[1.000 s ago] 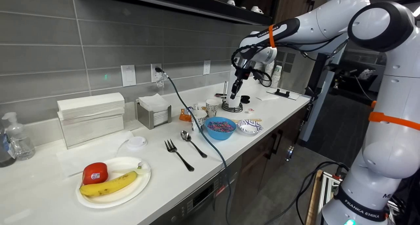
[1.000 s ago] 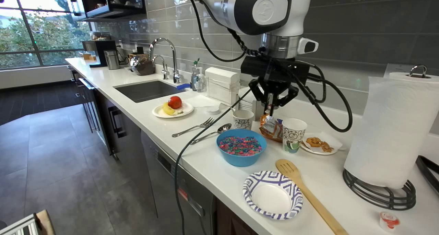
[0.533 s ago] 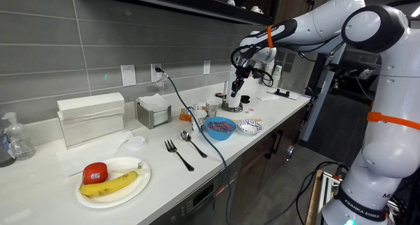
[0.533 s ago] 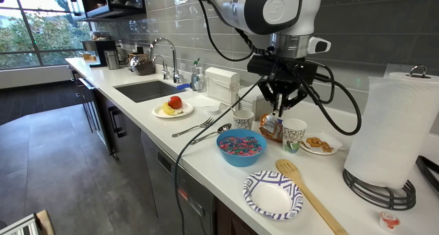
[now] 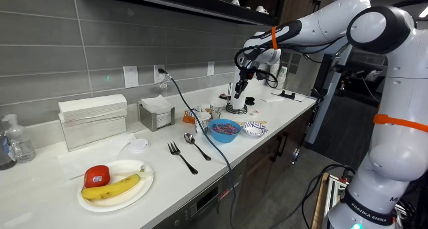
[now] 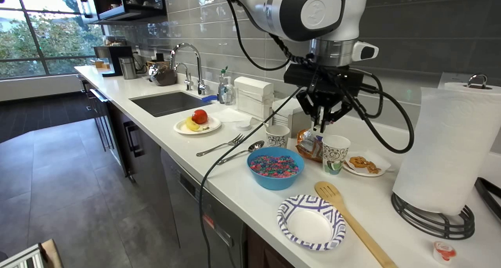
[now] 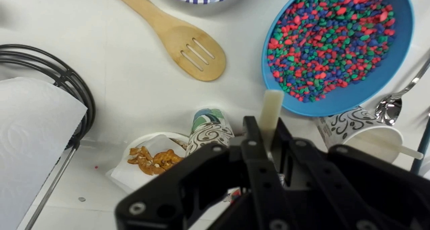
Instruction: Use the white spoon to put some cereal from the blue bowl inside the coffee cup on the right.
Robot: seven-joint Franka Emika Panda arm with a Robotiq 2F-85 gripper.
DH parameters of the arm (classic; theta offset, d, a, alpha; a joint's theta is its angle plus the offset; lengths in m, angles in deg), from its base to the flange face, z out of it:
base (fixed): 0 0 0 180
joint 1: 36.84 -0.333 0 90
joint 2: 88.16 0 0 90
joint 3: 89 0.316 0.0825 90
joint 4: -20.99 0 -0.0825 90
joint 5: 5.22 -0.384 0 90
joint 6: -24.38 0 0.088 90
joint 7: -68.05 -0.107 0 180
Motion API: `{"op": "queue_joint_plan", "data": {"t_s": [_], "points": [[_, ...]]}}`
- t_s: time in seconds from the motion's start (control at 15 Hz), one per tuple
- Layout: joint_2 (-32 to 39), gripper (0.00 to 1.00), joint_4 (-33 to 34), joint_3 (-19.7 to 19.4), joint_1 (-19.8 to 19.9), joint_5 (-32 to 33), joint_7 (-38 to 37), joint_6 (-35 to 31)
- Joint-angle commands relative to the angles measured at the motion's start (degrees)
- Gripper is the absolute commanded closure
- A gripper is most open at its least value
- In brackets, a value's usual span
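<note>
The white spoon [image 7: 270, 112] is pinched in the gripper [image 7: 265, 120], between its two black fingers [image 7: 251, 135], in the air above the worktop [image 6: 372, 205] and seemingly nearer its back edge than its front edge. A straight, narrow length juts past the fingertips; from its even width I judge it to be handle. I cannot make out the scoop end, nor how far the spoon tilts.

It looks like thin plastic, so it should be very light, smooth and a little springy, more likely to swivel in the grip than to break. The best hold would be flat on the handle, well back from the scoop, with enough of it between the fingers to resist twisting once loaded.

The cereal [image 6: 274, 165] is small loose bits in red, blue and green, likely to part easily for a gentle push and to spill at a jerk. Its blue bowl [image 6: 275, 183] stands toward the front edge; a hold too close to the scoop could let the fingers knock the rim. The coffee cup [image 6: 335, 155] I take as the right-hand one stands upright, farther toward the back edge, probably paper and easily tipped.
</note>
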Motion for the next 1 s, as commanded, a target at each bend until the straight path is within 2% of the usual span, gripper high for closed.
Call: {"op": "queue_joint_plan", "data": {"t_s": [0.0,0.93], "points": [[3.12,0.97,2.77,0.27,-0.05,2.37,-2.52,-1.80],[11.03,0.97,10.18,0.37,-2.87,19.47,-13.89,-1.02]]}}
